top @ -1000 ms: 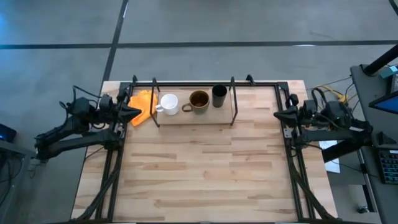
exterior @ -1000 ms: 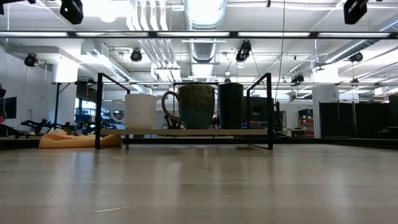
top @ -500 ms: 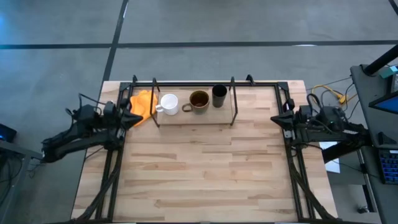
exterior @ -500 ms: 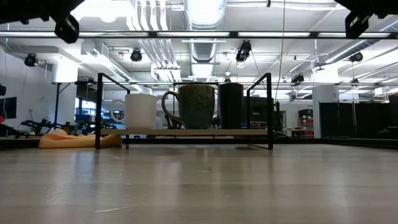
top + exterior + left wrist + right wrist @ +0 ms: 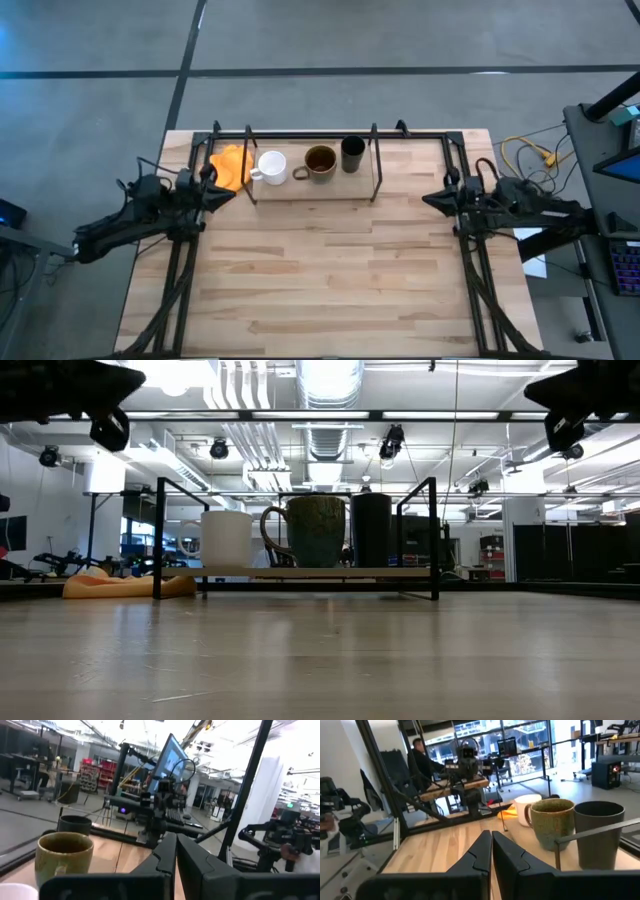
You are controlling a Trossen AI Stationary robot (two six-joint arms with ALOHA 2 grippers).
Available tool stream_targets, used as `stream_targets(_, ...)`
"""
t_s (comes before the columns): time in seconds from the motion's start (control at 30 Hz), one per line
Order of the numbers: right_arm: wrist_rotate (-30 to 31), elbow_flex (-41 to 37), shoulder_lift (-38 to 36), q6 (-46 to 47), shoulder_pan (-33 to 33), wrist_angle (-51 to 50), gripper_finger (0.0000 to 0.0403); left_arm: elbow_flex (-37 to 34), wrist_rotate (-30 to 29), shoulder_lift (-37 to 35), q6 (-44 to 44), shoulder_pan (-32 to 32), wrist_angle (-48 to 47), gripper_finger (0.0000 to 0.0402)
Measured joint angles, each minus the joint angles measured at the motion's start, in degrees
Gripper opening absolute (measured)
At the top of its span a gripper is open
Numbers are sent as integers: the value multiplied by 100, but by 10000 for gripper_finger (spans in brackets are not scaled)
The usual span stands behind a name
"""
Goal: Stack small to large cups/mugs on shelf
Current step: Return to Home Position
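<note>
Fingers (image 5: 165,856) of left gripper (image 5: 215,187) & right gripper (image 5: 432,199) pinched together, empty, at table sides. White handled mug (image 5: 272,165), brown glazed handled mug (image 5: 320,160), tall black handleless cup (image 5: 352,152): prob hard, slick, breakable; grip at rim

The right gripper (image 5: 491,834), its two dark fingers pressed together, points across the plank table (image 5: 440,847) toward three vessels lined up behind a thin rod of the shelf (image 5: 570,838). The black cup (image 5: 599,832) stands nearest the camera, the brown glazed mug (image 5: 553,822) just beside it, and the white mug (image 5: 526,807) beyond. An orange cloth (image 5: 506,812) lies past the white mug. A person (image 5: 422,762) is in the room beyond the table.
</note>
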Motion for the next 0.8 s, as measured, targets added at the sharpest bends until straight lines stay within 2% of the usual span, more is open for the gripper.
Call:
stream_targets(0.17,2,-477,0,-20,0,757,8,-323,-52,-77,-9,0,555,0)
stream_targets(0.3,3,-927,-2,-26,0,1446,8,-686,-84,-58,-39,0,1397,0)
stream_targets(0.53,17,-1700,-4,380,0,2393,8,-1264,-90,-77,-604,0,1702,0)
stream_targets(0.8,127,-1700,-2,423,-4,2388,8,-1279,-161,-65,-425,0,1734,0)
